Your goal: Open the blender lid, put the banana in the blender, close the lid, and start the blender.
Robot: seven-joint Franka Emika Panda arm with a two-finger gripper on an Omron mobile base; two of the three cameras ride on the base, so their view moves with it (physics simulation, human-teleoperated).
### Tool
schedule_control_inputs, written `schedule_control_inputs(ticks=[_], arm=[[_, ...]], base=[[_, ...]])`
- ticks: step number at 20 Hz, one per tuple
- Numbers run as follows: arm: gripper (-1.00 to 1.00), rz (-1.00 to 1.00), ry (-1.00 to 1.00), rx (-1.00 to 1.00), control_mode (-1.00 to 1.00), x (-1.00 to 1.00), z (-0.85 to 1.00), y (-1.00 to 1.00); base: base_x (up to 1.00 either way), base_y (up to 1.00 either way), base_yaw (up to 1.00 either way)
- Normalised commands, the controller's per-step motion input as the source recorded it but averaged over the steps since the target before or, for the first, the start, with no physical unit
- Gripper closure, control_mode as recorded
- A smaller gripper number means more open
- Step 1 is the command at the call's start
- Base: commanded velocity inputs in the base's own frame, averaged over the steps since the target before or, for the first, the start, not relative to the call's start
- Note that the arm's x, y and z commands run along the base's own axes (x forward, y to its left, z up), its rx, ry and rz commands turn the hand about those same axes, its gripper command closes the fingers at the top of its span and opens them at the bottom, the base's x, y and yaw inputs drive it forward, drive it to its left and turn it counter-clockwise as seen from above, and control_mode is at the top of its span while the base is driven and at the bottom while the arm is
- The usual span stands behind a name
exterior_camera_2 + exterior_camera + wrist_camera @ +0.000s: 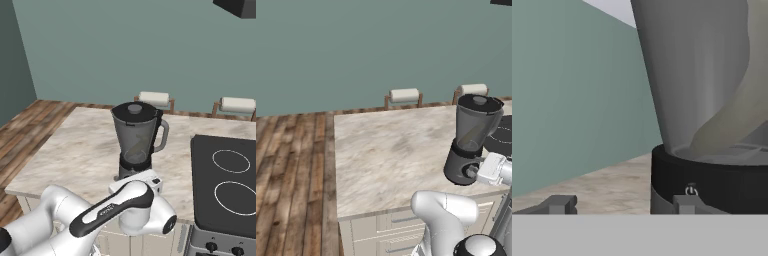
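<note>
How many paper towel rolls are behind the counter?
2. One paper towel roll stands at the counter's far edge just behind the blender; the other roll stands further right, behind the stovetop. More could be outside the picture.

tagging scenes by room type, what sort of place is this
A kitchen, a rendered one: a marble-look counter over cabinet drawers, a black cooktop with ring burners, and a blender standing on the counter, with paper-towel rolls behind.
</note>
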Motion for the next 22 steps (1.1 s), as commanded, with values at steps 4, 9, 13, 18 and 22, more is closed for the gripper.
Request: schedule_control_inputs(ticks=[4,9,13,18,22], arm=[[-1.0,0.0,0.0,0.0,-1.0,0.28,0.0,0.07],[-1.0,0.0,0.0,0.0,-1.0,0.33,0.0,0.05],[-1.0,-0.01,0.0,-0.01,-1.0,0.28,0.06,0.09],[-1.0,0.0,-0.05,0.0,-1.0,0.0,0.09,0.11],[-1.0,0.0,-0.1,0.0,-1.0,0.0,0.14,0.3]], base=[[0.0,0.0,0.0],[0.0,0.0,0.0],[0.0,0.0,0.0],[0.0,0.0,0.0],[0.0,0.0,0.0]])
